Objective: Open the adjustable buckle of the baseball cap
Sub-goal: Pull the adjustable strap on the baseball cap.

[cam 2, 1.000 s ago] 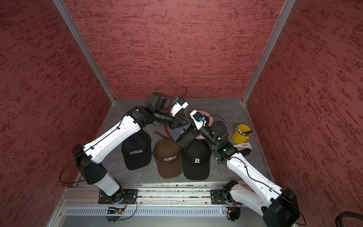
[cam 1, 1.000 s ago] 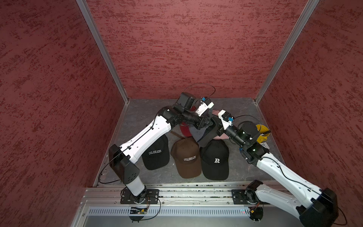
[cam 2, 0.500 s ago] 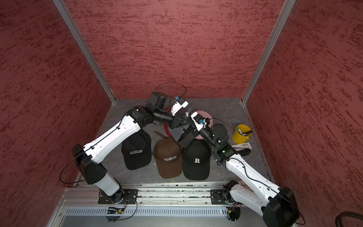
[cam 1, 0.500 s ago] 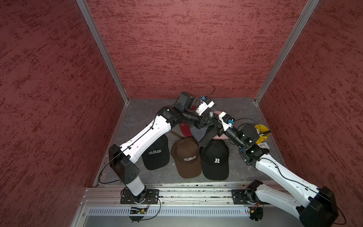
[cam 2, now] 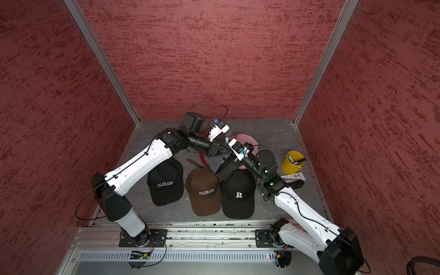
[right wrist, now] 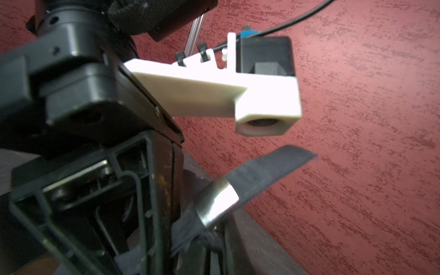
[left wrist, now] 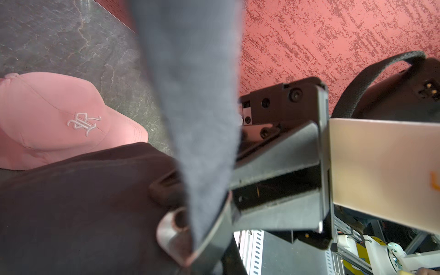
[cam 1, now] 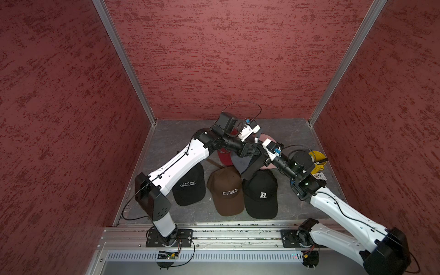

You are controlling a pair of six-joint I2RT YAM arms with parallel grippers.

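A dark grey baseball cap [cam 1: 247,164] [cam 2: 222,167] hangs above the floor between my two arms. Its silver buckle [right wrist: 219,202] [left wrist: 172,234] sits on the back strap, whose free end [right wrist: 273,166] sticks out past it. In the left wrist view the strap [left wrist: 197,119] runs down into my left gripper [left wrist: 209,240] [cam 1: 256,152], which is shut on it beside the buckle. My right gripper [right wrist: 209,250] [cam 1: 261,156] is shut on the strap fabric just under the buckle, its fingertips [left wrist: 232,190] close against the left one.
On the grey floor lie a black COLORADO cap [cam 1: 189,188], a brown COLORADO cap [cam 1: 226,190] and a black R cap [cam 1: 262,192]. A red cap [cam 1: 223,157] and a pink cap [left wrist: 59,119] lie behind. A yellow cup [cam 2: 291,163] stands right. Red walls enclose three sides.
The right wrist has shifted slightly beside the held cap. The left arm and the cap stay where they were.
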